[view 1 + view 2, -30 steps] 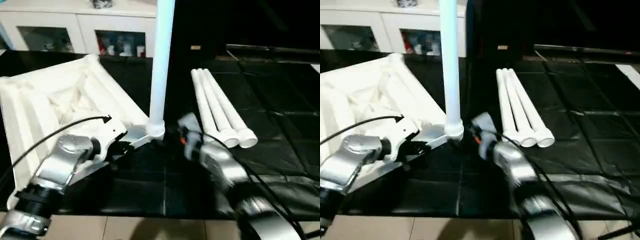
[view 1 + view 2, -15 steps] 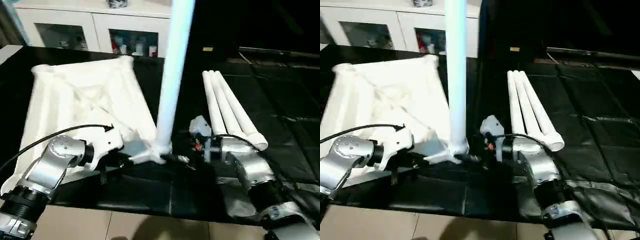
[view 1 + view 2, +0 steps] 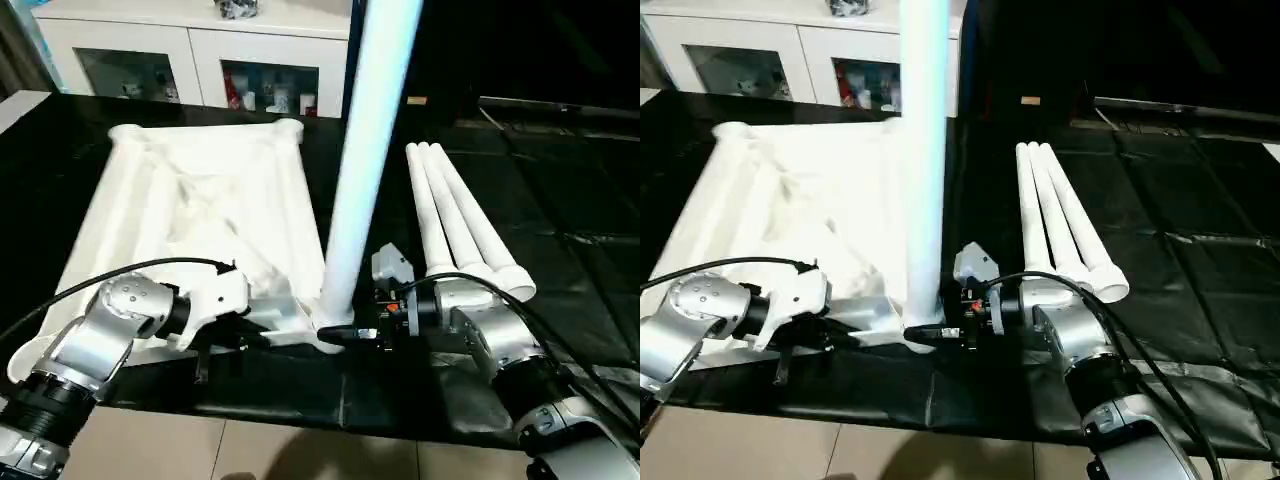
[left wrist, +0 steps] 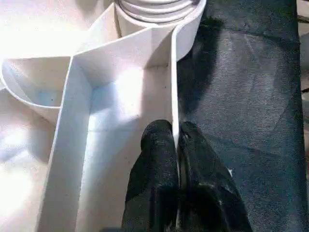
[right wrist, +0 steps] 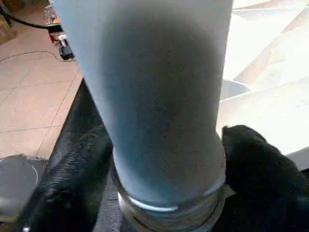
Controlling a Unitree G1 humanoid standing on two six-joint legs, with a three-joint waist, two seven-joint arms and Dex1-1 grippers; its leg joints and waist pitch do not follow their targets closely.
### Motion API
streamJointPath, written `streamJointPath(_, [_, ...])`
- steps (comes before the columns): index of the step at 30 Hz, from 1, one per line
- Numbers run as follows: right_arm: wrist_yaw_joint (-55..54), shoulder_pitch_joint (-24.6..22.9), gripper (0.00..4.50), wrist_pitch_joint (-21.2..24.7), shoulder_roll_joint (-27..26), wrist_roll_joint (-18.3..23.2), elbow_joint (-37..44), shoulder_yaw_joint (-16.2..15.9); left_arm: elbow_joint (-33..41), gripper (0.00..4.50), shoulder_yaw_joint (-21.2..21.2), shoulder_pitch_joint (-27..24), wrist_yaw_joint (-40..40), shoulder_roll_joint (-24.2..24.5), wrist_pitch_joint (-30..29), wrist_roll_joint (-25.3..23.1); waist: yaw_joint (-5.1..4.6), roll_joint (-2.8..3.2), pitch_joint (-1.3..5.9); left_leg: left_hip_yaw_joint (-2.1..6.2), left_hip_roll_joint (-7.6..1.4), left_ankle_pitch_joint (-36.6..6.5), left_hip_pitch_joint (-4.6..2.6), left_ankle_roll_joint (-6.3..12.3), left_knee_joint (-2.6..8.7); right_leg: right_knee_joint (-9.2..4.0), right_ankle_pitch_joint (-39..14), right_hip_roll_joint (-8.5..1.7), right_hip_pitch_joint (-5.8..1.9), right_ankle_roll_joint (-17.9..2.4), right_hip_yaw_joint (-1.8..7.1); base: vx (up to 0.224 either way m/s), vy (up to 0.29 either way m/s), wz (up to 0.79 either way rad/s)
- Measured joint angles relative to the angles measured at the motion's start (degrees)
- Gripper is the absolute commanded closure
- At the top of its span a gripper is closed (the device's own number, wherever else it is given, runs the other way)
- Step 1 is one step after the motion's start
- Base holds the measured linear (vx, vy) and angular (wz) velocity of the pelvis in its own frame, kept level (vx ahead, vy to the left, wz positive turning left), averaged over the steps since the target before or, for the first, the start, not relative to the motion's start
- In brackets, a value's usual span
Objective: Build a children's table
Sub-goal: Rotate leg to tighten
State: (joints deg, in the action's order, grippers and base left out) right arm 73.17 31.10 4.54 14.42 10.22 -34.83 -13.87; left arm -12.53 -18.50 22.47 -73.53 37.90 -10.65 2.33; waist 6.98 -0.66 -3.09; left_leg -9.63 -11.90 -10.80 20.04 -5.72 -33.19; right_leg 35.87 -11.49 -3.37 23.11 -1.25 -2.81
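Jaws of the left gripper (image 4: pixel 175 145) clamped on the thin rim wall of the upturned white plastic ribbed table top (image 3: pixel 200 200), centre-left of the frame. Jaws of the right gripper (image 5: pixel 164 159) apart, straddling the upright white tapered tube leg (image 3: pixel 360 150) at the near corner socket. Three spare white tube legs (image 3: pixel 455 225) lying side by side at right on the black mat (image 3: pixel 560 200).

- Table top (image 3: pixel 200 200): white moulded plastic, smooth, slight sheen.
- Upright leg (image 3: pixel 362 150): smooth white plastic tube, ridged at the base.
- Work table mat (image 4: pixel 251 87): black woven cloth, matt.
- Forearms (image 3: pixel 100 340): brushed silver metal.
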Motion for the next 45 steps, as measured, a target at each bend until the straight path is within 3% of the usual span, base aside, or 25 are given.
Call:
streamJointPath(9, [1.08, 0.42, 1.64, -0.39, -0.12, 0.22, -1.34, 0.01, -0.23, 4.5, -0.17, 0.02, -0.03, 0.01, 0.84, -0.27, -0.02, 0.0, 0.0, 0.02, -0.02, 0.0, 0.01, 0.0, -0.11, 0.09, 0.0, 0.0, 0.0, 0.0, 0.0, 0.0, 0.0, 0.0])
streamJointPath(17, [0.98, 0.31, 1.71, -0.76, -0.36, 0.5, -1.87, 0.21, -0.9, 4.5, 0.1, 0.06, 0.0, -0.27, 0.47, 0.03, -0.01, 0.02, 0.02, 0.02, -0.02, 0.0, -0.01, 0.0, -0.12, 0.11, 0.0, 0.0, -0.02, 0.0, 0.0, 0.0, 0.0, 0.0])
streamJointPath(20, [-1.62, -1.15, 1.71, 0.21, -1.45, 0.81, -1.81, 2.08, -1.99, 4.5, 1.45, 0.3, 2.13, -3.55, -3.48, 0.51, 0.14, 0.26, 0.16, -0.01, 0.0, 0.0, -0.04, 0.0, -0.23, 0.16, 0.0, -0.06, -0.2, 0.0, 0.01, 0.0, 0.0, 0.0])
streamJointPath(24, [-13.21, -2.2, 1.71, 1.07, -4.74, 0.72, -2.69, 6.11, -3.33, 4.5, 2.98, 1.51, 8.69, -8.2, -10.11, 0.49, -0.67, 0.63, 0.3, 0.02, 0.03, 0.0, -0.21, 0.0, -0.27, 0.25, 0.14, -0.07, -0.3, 0.05, 0.19, 0.0, 0.0, 0.0])
streamJointPath(27, [-19.08, -2.02, 1.72, 1.15, -6.66, 0.66, -3.78, 7.43, -3.7, 4.5, 3.63, 1.93, 12.47, -10.38, -13.26, 0.46, -1.05, 0.87, 0.4, 0.07, 0.03, 0.01, -0.4, -0.01, -0.14, 0.25, 0.15, -0.06, -0.33, 0.2, 0.2, 0.0, 0.0, 0.0])
streamJointPath(30, [-33.83, 2.07, 1.73, 0.98, -12.44, 0.17, -9.81, 11.46, -4.58, 4.5, 6.55, 3.58, 21.07, -16.06, -20.18, 0.2, -2.21, 1.16, 0.44, 0.08, 0.04, 0.04, -0.55, -0.06, -0.07, 0.27, 0.16, -0.06, -0.24, 0.22, 0.24, 0.0, 0.0, 0.0])
streamJointPath(32, [-41.46, 5.18, 1.73, 0.97, -14.37, 0.11, -13.6, 13.27, -4.56, 4.5, 8.27, 4.45, 26.48, -20.25, -23.88, 0.22, -2.43, 1.12, 0.43, 0.15, 0.04, 0.05, -0.54, -0.08, -0.09, 0.25, 0.16, -0.05, -0.22, 0.22, 0.18, 0.0, 0.0, 0.0])
streamJointPath(40, [-47.83, 8.19, 1.73, 0.86, -16.07, -1.15, -16.57, 13.99, -4.45, 4.5, 8.89, 5.37, 30.71, -22.42, -25.67, -0.04, -2.37, 1.2, 0.51, 0.02, 0.04, 0.04, -0.46, -0.07, 0.03, 0.2, 0.16, -0.02, -0.2, 0.12, 0.18, 0.0, 0.0, 0.0])
streamJointPath(42, [-47.83, 8.2, 1.03, 0.68, -16.21, -1.18, -16.7, 14.18, -4.28, 4.5, 8.64, 5.39, 30.71, -22.26, -25.63, -0.26, -2.34, 1.19, 0.5, 0.01, 0.04, 0.04, -0.46, -0.07, 0.04, 0.18, 0.16, -0.02, -0.2, 0.11, 0.18, 0.0, 0.0, 0.0])
streamJointPath(45, [-47.74, 8.32, 0.9, -0.38, -17.33, -0.85, -17.55, 15.31, -4.01, 4.5, 8.51, 5.37, 30.75, -21.76, -25.55, -0.7, -2.66, 1.06, 0.43, 0.02, 0.02, 0.04, -0.47, -0.07, 0.06, 0.18, 0.16, 0.0, -0.15, 0.14, 0.17, 0.0, 0.0, 0.0])
